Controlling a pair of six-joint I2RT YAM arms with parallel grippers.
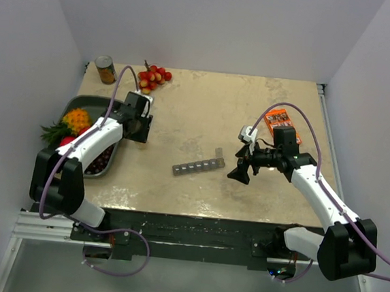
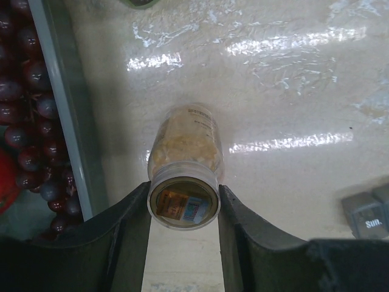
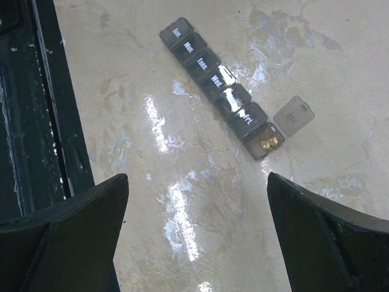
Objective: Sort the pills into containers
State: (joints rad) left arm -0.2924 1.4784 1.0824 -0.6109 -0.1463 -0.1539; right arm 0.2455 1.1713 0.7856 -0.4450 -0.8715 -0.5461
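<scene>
A small clear bottle [image 2: 185,152] full of yellowish-tan pills shows in the left wrist view. My left gripper [image 2: 184,201] is shut on its cap end, one finger on each side, beside the tray edge; from above the gripper [image 1: 142,124] hides the bottle. The dark-grey strip of day compartments [image 1: 199,166] lies mid-table. In the right wrist view the strip [image 3: 219,91] has its end lid [image 3: 294,115] flipped open, with two small yellow pills [image 3: 269,142] inside. My right gripper [image 3: 197,182] is open and empty, hovering just right of the strip [image 1: 239,170].
A dark fruit tray [image 1: 89,101] with grapes [image 2: 30,121] stands at the left edge, close to my left gripper. A can [image 1: 106,70] and red-yellow berries [image 1: 154,77] are at the back left. An orange packet [image 1: 279,120] lies behind my right arm.
</scene>
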